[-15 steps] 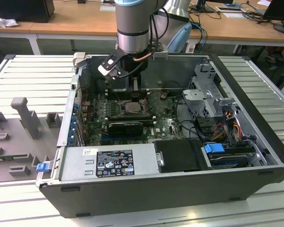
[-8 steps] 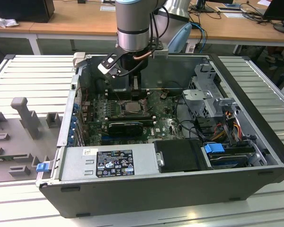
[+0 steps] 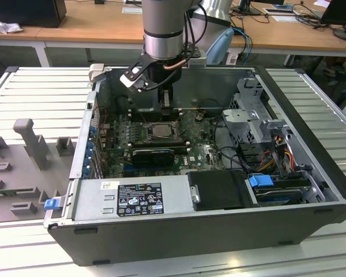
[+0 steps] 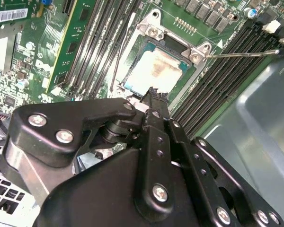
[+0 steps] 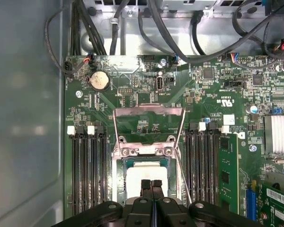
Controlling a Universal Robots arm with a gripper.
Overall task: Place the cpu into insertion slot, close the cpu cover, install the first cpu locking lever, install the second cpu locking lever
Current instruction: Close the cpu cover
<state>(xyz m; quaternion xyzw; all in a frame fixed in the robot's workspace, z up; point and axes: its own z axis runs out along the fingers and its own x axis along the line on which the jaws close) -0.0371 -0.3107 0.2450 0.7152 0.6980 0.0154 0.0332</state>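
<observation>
Ribbed grey desk point(image 3: 311, 98) panels are carrying an open computer case point(image 3: 219, 231), with wooden office tables standing behind. Over the motherboard point(image 5: 217, 94) the end effector point(image 5: 151, 185) is hanging with its fingers pressed together, gripping nothing. Close under its tips the cpu point(image 5: 146, 172) is sitting in the insertion slot point(image 4: 170, 46), and the cpu cover point(image 5: 149, 109) is lying swung open beyond it.

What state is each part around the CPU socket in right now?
cpu: seated in the insertion slot, uncovered.
cpu cover: open, swung back.
locking lever: unlatched.
other locking lever: unlatched.
pincer: shut, tips over the cpu.
</observation>
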